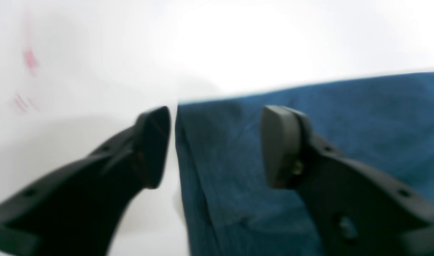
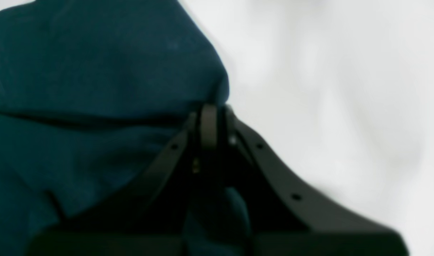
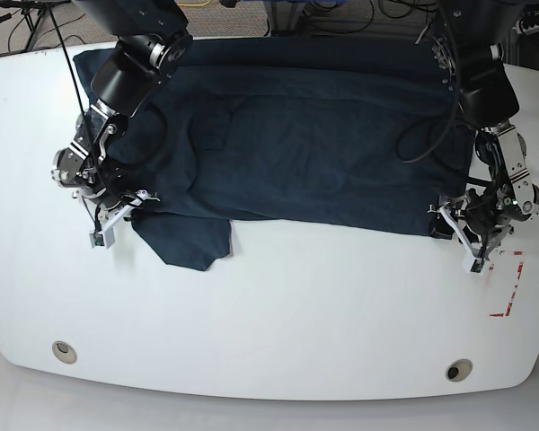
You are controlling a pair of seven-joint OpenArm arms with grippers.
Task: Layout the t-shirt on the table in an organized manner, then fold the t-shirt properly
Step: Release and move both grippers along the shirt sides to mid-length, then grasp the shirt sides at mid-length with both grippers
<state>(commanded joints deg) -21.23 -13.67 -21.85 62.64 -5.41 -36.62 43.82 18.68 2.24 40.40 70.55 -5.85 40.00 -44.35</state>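
Left wrist: left gripper (image 1: 217, 145) spread wide astride corner of t-shirt (image 1: 344, 121).
Right wrist: right gripper (image 2: 209, 124) pinched on t-shirt hem.
Base: spread on table (image 3: 269, 314); soft, limp, best gripped at corners.
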